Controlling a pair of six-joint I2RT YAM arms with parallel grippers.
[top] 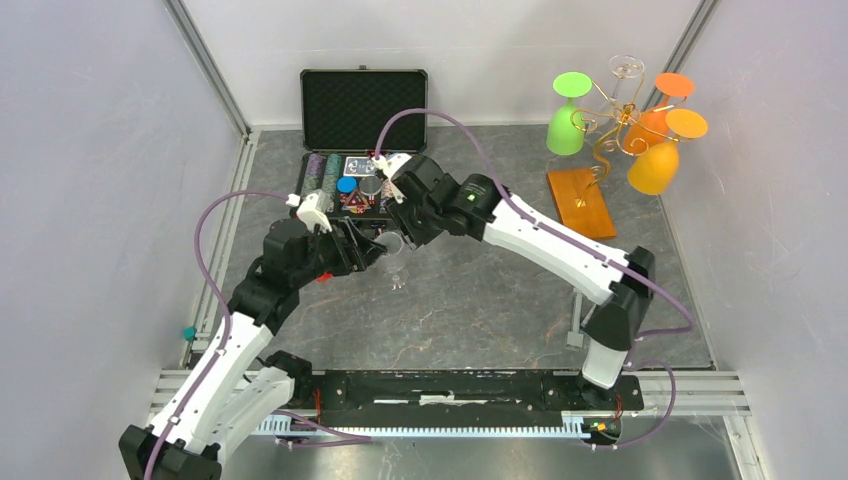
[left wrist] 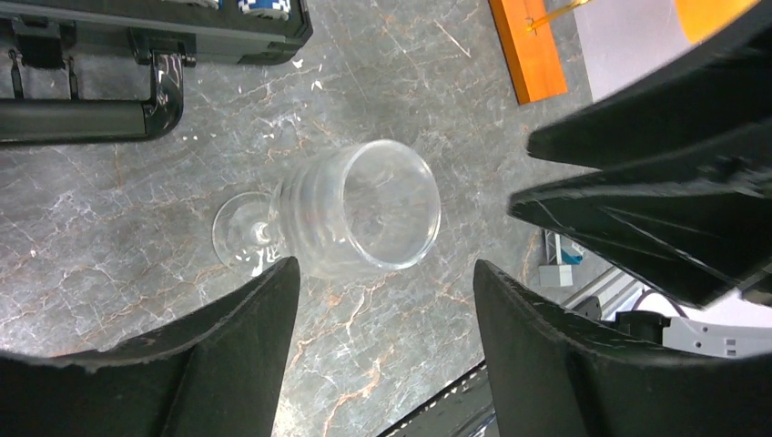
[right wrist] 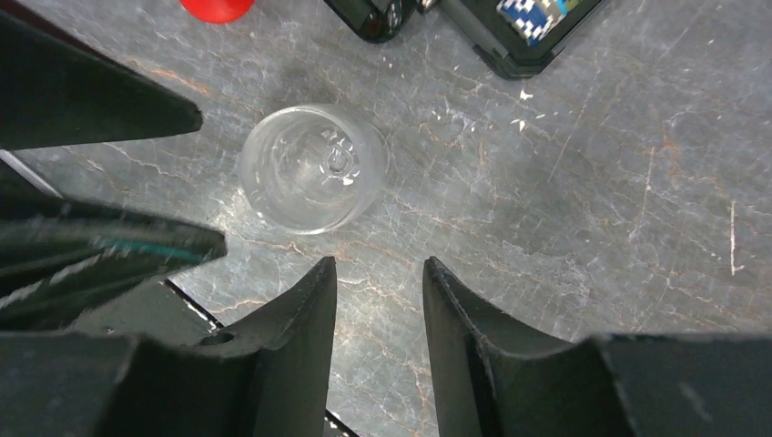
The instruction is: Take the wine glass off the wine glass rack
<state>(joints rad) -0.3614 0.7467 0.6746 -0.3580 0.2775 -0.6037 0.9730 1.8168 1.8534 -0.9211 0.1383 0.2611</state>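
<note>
Left wrist view: saw the clear wine glass [left wrist: 364, 214] upright near the counter's middle, apart from the wine glass rack [top: 581, 200] by the far right corner. Found left gripper [left wrist: 387, 273] and right gripper [right wrist: 378, 269] close together, empty. Might have knocked it over with one bump.

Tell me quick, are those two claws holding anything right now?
Left gripper: open, holding nothing; the clear wine glass stands free just past it.
Right gripper: open, holding nothing.
</note>
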